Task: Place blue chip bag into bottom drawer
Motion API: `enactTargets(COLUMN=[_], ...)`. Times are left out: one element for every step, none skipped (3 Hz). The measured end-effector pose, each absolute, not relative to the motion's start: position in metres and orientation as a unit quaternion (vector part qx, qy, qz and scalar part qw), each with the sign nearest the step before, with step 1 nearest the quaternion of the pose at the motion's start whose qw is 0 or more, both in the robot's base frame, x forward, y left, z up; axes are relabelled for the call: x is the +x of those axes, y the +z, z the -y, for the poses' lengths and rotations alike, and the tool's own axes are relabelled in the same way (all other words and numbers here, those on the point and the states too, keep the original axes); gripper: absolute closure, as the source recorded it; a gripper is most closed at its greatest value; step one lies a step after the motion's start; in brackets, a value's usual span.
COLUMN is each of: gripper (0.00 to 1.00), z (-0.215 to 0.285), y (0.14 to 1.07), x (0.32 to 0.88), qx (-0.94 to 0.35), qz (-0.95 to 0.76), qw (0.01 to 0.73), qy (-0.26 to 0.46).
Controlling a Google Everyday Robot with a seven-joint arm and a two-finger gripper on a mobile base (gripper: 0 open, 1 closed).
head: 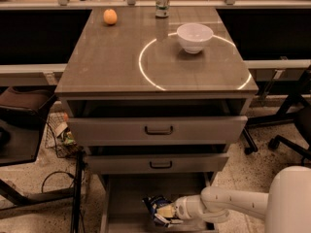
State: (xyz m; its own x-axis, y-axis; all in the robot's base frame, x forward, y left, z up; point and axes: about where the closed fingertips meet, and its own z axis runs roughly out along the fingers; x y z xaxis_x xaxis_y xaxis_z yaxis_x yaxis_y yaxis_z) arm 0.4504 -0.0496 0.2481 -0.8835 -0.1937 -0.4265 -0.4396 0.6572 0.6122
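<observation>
Down low at the cabinet's foot, the bottom drawer (121,198) is seen pulled out, w/ its flat grey floor exposed. The blue chip bag (156,205) is held over that floor, toward the drawer's front-right part, roughly upright & crumpled; whether its lower edge touches the floor can't be told. The gripper (169,212) is found inside the drawer opening, reached in from the right side of the view on a white arm (233,203), and its jaws are clenched on the bag's right edge. Above, the middle drawer (160,164) & top drawer (158,129) are each seen pulled partway out, dark bar handles facing fwd. On the cabinet top (107,67) a white bowl (194,37) is set at the back right, over the far arc of a bright light ring (142,67). An orange (110,16) is placed at the back left, and a can (162,1) stands btwn them at the rear edge, apart from both.
</observation>
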Motion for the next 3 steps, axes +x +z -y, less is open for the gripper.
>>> enactTargets(gripper=[1.0, 0.82, 0.51], z=[0.0518, 0.0504, 0.0479], y=[0.2382, 0.2375, 0.2369], x=[0.4536, 0.453, 0.4519], qx=[-0.167, -0.167, -0.168], qz=[-0.897, -0.897, -0.897], qw=[0.182, 0.181, 0.18], qy=[0.366, 0.367, 0.368])
